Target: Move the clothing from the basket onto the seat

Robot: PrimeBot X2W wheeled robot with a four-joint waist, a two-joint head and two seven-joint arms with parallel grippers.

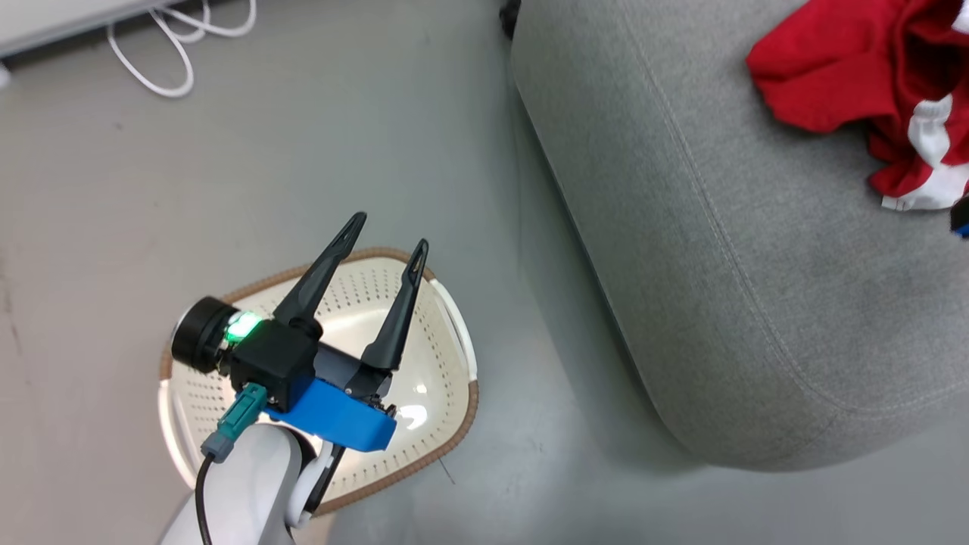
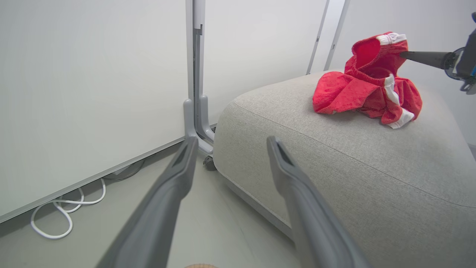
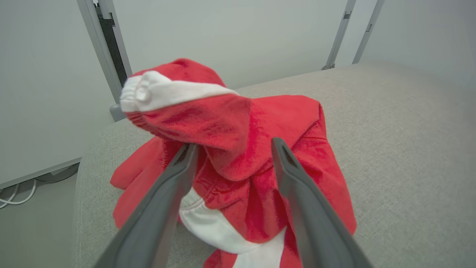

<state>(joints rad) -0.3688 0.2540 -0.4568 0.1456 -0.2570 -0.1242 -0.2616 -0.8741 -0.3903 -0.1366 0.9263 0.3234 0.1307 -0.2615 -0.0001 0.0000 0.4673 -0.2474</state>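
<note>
My right gripper [image 3: 233,145] is standing with its jaws spread wide over the red clothing [image 3: 238,123], pinching nothing. A fold with a white ribbed cuff is riding up at the fingertips, and I judge it is snagged there rather than gripped. The heap is lying on the grey seat [image 3: 390,130] near its rounded corner, which is where the task wants it. My left gripper [image 1: 387,233], equally wide and carrying nothing, is hovering above the laundry basket [image 1: 454,431], which is sitting on the floor near the seat. What is showing of the basket's smooth bottom is looking bare. The right wrist view is giving the fabric close up, the left wrist view is catching from the side one right finger touching the raised cuff, and the head view is adding the basket below my arm and a white cable [image 1: 172,94] looping farther off
</note>
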